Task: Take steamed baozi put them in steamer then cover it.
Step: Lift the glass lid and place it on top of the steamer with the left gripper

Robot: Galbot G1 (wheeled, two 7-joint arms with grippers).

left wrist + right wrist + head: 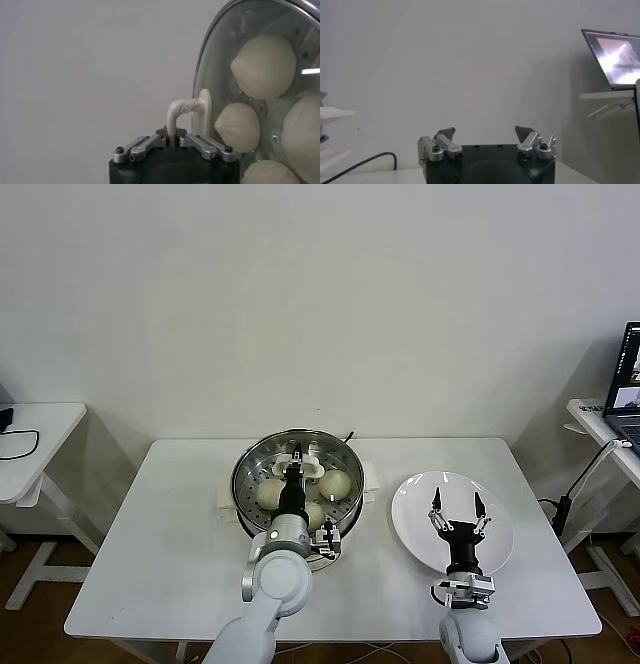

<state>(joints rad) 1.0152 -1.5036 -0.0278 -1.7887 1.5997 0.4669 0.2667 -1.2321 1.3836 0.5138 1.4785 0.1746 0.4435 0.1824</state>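
**Baozi in the steamer, glass lid in the left tool's grip**

Baozi (334,482), four cream-white buns, sit on the perforated tray inside the steamer (252,466), the shiny steel pot that stands on its white base near the middle of the white desk (160,554). In the head view the arm hides part of the buns; the left wrist view shows all four through the glass.

The left tool (297,457) reaches over the steamer's centre, its fingers pressed together on the white handle (181,111) of the clear glass lid (250,20). From the head view the lid appears to lie over the pot's opening; whether it rests fully on the rim I cannot tell.

The right tool (457,506) hangs over the flat white plate (412,536), which lies on the desk to the right of the steamer and apart from it. Its fingers are spread wide and hold nothing, as the right wrist view confirms.

A laptop (628,384) with a lit screen stands on a side table at the far right. Another side table at the far left carries a black cable (20,446).
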